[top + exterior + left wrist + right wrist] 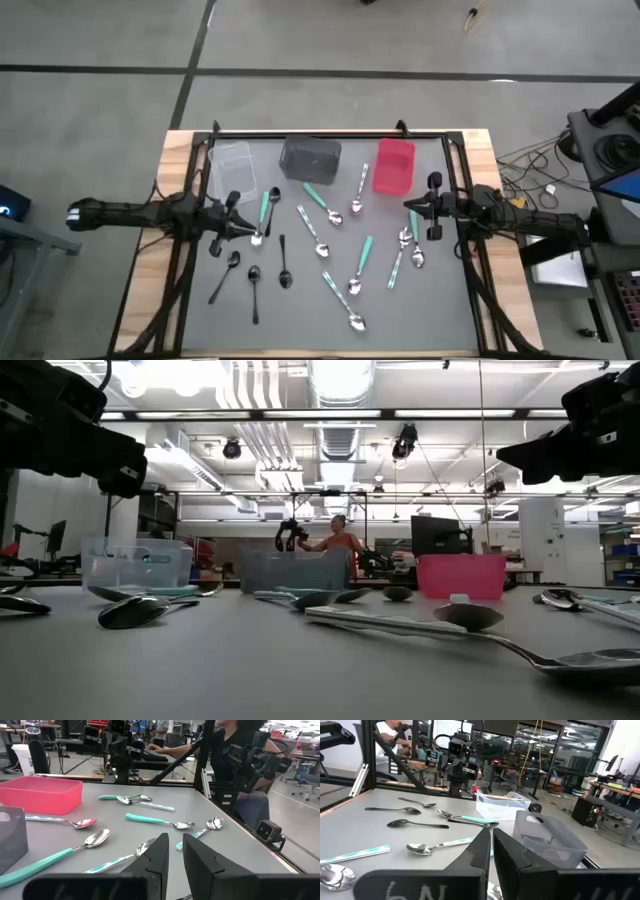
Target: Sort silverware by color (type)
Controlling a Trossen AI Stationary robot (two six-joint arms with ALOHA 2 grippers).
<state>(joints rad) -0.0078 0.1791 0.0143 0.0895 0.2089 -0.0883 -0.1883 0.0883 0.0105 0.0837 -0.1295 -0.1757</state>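
Illumination is bright and even, supplied by ceiling strip lights [340, 415] that glare white in the low view. Shadows on the table [300, 300] are faint. Nearest spoons [440, 630] in the low view are soft-focused.

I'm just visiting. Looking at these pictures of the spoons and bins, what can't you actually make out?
- Whether the dark grey bin holds anything: high view, its inside is too dark.
- How many spoons lie in the cluster beside the right end effector: high view, they overlap and are too small.
- The left end effector: low view, cut off by the top edge.
- The red bin's inside: low view, hidden by its own wall.
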